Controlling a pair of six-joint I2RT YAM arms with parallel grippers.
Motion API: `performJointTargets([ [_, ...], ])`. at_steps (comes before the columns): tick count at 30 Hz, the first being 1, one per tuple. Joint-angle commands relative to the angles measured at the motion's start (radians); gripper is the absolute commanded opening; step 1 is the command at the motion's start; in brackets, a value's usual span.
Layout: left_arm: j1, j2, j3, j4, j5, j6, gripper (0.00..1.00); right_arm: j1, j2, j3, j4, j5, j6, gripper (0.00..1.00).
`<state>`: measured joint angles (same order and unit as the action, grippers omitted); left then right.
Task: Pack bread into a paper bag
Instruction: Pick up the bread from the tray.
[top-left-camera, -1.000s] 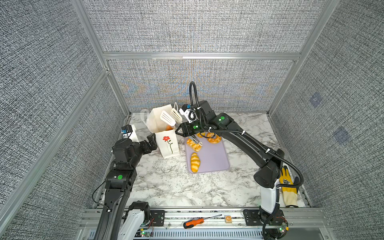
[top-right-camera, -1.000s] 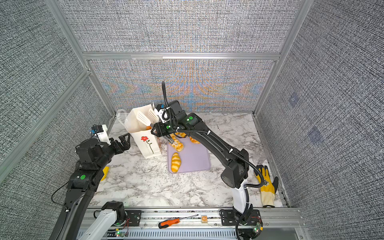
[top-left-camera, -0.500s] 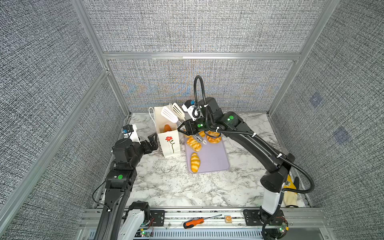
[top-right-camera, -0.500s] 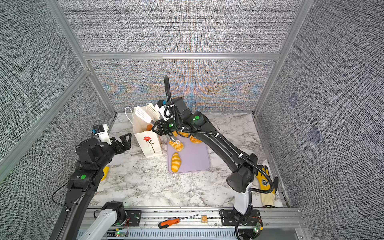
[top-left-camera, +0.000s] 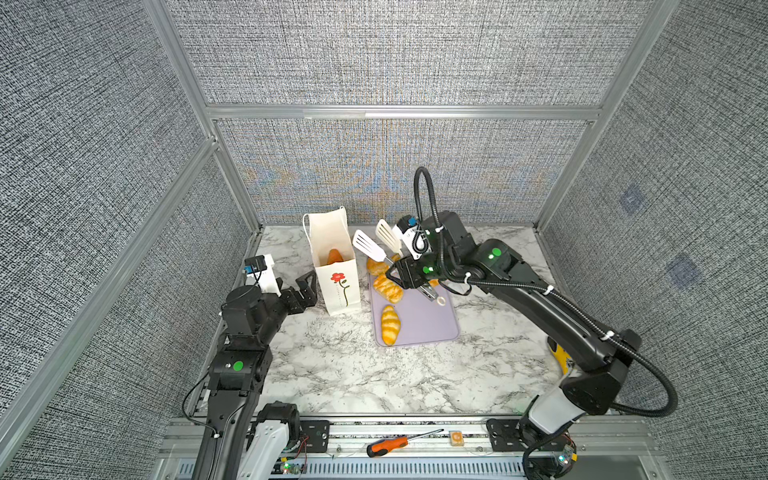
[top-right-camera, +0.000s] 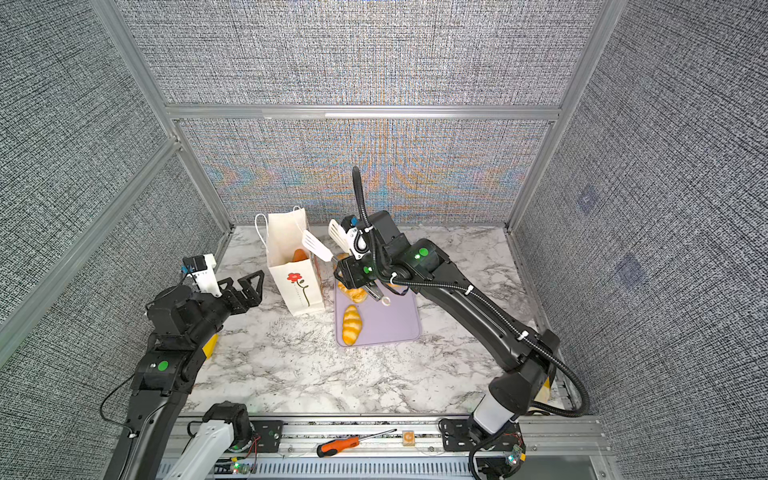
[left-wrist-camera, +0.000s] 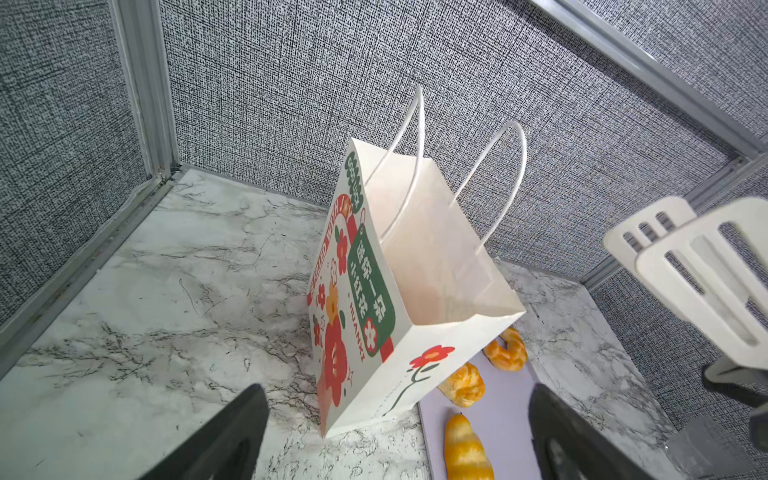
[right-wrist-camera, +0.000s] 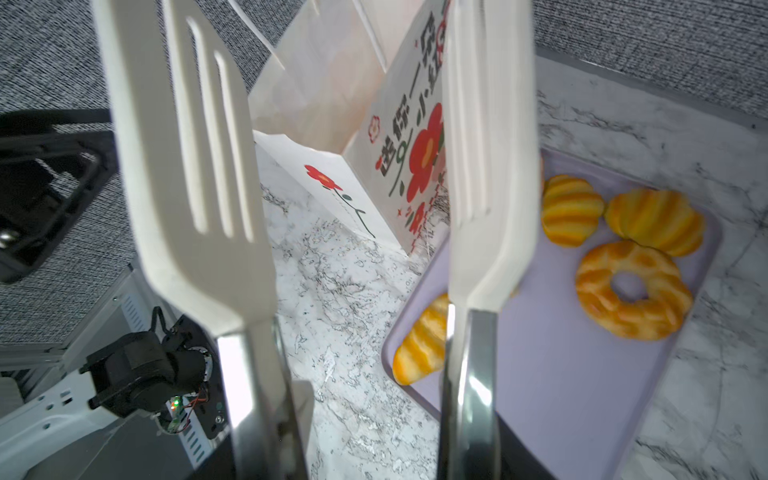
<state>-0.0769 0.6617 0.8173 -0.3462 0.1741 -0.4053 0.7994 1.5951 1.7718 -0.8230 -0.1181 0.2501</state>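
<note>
The white paper bag (top-left-camera: 332, 270) (top-right-camera: 293, 274) stands upright at the back left, mouth open. One orange-brown bread (top-left-camera: 333, 256) (top-right-camera: 298, 255) lies inside. Several golden breads stay on the lilac tray (top-left-camera: 428, 324): a striped roll (top-left-camera: 390, 325) (right-wrist-camera: 419, 353), a ring doughnut (right-wrist-camera: 633, 291) and two ribbed rolls (right-wrist-camera: 571, 216). My right gripper (top-left-camera: 400, 274) (right-wrist-camera: 374, 453) is shut on white-bladed metal tongs (top-left-camera: 368, 246) (right-wrist-camera: 195, 166). The blades stand apart and empty, just right of the bag's mouth. My left gripper (top-left-camera: 305, 286) (left-wrist-camera: 395, 436) is open beside the bag's left face (left-wrist-camera: 415, 291), not touching it.
An orange-handled screwdriver (top-left-camera: 390, 444) and a small wooden block (top-left-camera: 456, 436) lie on the front rail. A yellow glove (top-left-camera: 559, 357) sits behind my right arm's base. Grey panel walls close the table's back and sides.
The tongs have pulled back from over the bag's mouth to its right and risen. The bag, tilted before, now stands straight. My left arm has stayed put.
</note>
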Motion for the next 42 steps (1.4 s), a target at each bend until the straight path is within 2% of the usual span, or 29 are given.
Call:
performJointTargets([
  [1,-0.001,-0.01,-0.003,-0.013,-0.01,-0.006,0.99,0.003,-0.041,-0.063,-0.013,0.073,0.041,0.59],
  [6,-0.002,-0.019,-0.016,-0.01,-0.011,-0.012,0.99,0.019,-0.103,-0.177,-0.018,0.123,0.091,0.59],
  [13,-0.019,-0.034,-0.031,-0.013,-0.025,-0.015,0.99,0.053,-0.105,-0.273,-0.048,0.156,0.145,0.59],
  [19,-0.025,-0.043,-0.039,-0.024,-0.066,0.007,0.99,0.082,-0.08,-0.336,-0.065,0.197,0.172,0.59],
  [24,-0.026,-0.031,-0.055,-0.011,-0.05,-0.003,0.99,0.115,-0.05,-0.376,-0.073,0.207,0.206,0.59],
  [32,-0.027,-0.041,-0.064,-0.008,-0.055,0.005,0.99,0.168,-0.015,-0.453,-0.052,0.164,0.262,0.59],
  [42,-0.026,-0.047,-0.066,-0.018,-0.056,0.005,0.99,0.222,0.089,-0.454,-0.069,0.186,0.301,0.59],
])
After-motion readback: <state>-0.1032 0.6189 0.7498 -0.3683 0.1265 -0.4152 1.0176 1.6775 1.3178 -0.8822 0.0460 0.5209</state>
